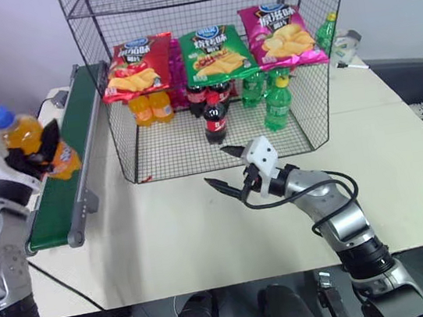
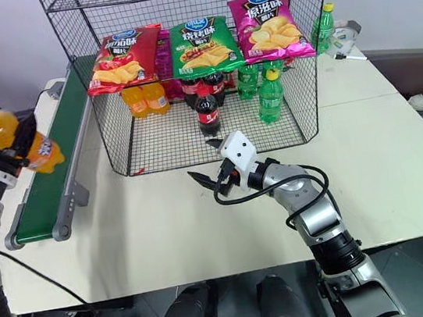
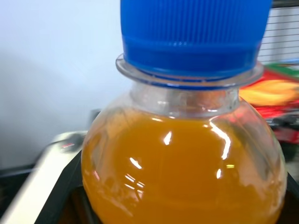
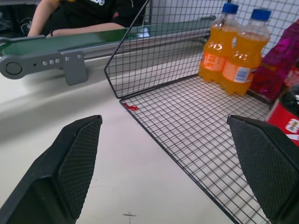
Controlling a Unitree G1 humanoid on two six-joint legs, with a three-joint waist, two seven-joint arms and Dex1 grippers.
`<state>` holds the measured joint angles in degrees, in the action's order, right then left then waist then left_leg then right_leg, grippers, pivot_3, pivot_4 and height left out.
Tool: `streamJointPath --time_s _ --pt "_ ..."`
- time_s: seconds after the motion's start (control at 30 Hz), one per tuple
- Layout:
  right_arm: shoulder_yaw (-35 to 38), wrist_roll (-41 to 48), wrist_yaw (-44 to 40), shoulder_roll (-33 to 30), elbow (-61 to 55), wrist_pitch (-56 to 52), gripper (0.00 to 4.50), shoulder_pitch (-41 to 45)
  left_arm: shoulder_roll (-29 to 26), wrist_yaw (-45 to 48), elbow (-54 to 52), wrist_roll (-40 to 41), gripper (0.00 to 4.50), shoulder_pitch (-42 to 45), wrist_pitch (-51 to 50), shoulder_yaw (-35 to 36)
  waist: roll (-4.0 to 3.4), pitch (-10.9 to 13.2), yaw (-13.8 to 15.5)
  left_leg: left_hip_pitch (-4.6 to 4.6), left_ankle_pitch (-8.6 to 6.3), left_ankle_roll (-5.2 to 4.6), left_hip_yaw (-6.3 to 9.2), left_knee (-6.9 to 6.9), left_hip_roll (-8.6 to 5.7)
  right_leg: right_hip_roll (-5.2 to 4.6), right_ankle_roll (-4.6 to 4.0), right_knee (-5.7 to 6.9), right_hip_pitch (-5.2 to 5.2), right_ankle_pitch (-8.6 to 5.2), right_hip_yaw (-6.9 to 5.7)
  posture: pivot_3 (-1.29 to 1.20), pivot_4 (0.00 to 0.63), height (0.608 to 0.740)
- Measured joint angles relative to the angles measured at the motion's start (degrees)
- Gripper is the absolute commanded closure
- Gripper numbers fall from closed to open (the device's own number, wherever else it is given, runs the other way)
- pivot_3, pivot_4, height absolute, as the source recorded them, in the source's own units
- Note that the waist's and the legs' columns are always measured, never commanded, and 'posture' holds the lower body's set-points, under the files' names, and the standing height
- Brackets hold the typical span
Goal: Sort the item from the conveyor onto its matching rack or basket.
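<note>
Nearest, the right gripper [image 1: 223, 168] hangs over the bare table [image 1: 206, 230] at about 6 o'clock of the rack [image 1: 212, 79], its two black fingers spread wide with nothing between them. At 9 o'clock the left gripper [image 1: 38, 155] is clamped on the bottle [image 1: 32, 140], holding it tilted in the air above the near part of the conveyor [image 1: 68, 175], clear of the belt. The bottle is clear plastic full of orange drink, with a ribbed blue cap [image 3: 194, 35] and an orange label low on its body; the print on that label cannot be read. A black cable loops by the right wrist.

Farther off at 12 o'clock, the rack's open front faces the grippers. On its mesh floor stand two more orange bottles [image 1: 151, 108] at the conveyor side, dark cola bottles [image 1: 215, 115] with red caps in the middle, and green bottles [image 1: 276, 102] at the other side. Three crisp bags hang across the mesh above them: red [image 1: 138, 66], green [image 1: 216, 50] and pink [image 1: 279, 34], each with a blue round badge and what looks like Chinese lettering, too small to make out. A small red scrap [image 4: 131, 107] lies at the rack's front corner. Beyond the conveyor a person's arm [image 4: 70, 21] shows in a dark sleeve.
</note>
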<state>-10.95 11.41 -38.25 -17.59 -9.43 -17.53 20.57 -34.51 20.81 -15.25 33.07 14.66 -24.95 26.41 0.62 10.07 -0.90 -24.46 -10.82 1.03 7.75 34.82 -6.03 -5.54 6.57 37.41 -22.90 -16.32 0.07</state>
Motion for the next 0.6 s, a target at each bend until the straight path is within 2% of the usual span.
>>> streamJointPath --time_s 0.1,0.3,0.4,0.6 --pt "0.7 0.7 0.1 -0.5 -1.1 -0.8 0.0 -0.4 1.9 0.0 -0.6 -0.3 1.75 0.2 -1.1 -4.1 0.0 0.0 0.1 0.0 0.01 0.01 0.0 0.0 0.0 0.0 0.0 0.03 0.01 0.0 0.01 0.0 0.15 0.74" --pt "2.4 0.8 1.2 -1.4 -2.0 -1.2 0.0 -1.6 9.9 -3.6 3.2 -6.9 1.75 1.5 -0.2 -13.7 0.01 0.0 0.4 0.0 0.01 0.0 0.0 0.05 -0.03 0.0 0.0 0.04 0.15 0.0 -0.02 0.0 0.15 0.74" --pt "2.8 0.8 1.4 -1.6 -2.3 -1.5 0.0 -2.0 14.2 -3.9 9.9 -10.3 1.75 3.5 3.9 -17.0 0.01 0.0 0.4 -0.01 0.01 0.0 0.01 0.07 -0.04 0.0 0.01 0.05 0.16 0.0 -0.04 0.0 0.15 0.74" --pt "3.2 0.8 1.9 -2.2 -4.0 -2.3 0.0 -2.4 21.2 -5.1 29.5 -16.9 1.75 14.2 15.4 -19.2 0.04 0.0 0.4 -0.03 0.02 0.0 0.0 0.15 -0.09 0.01 0.03 0.07 0.17 0.0 -0.07 0.0 0.15 0.74"
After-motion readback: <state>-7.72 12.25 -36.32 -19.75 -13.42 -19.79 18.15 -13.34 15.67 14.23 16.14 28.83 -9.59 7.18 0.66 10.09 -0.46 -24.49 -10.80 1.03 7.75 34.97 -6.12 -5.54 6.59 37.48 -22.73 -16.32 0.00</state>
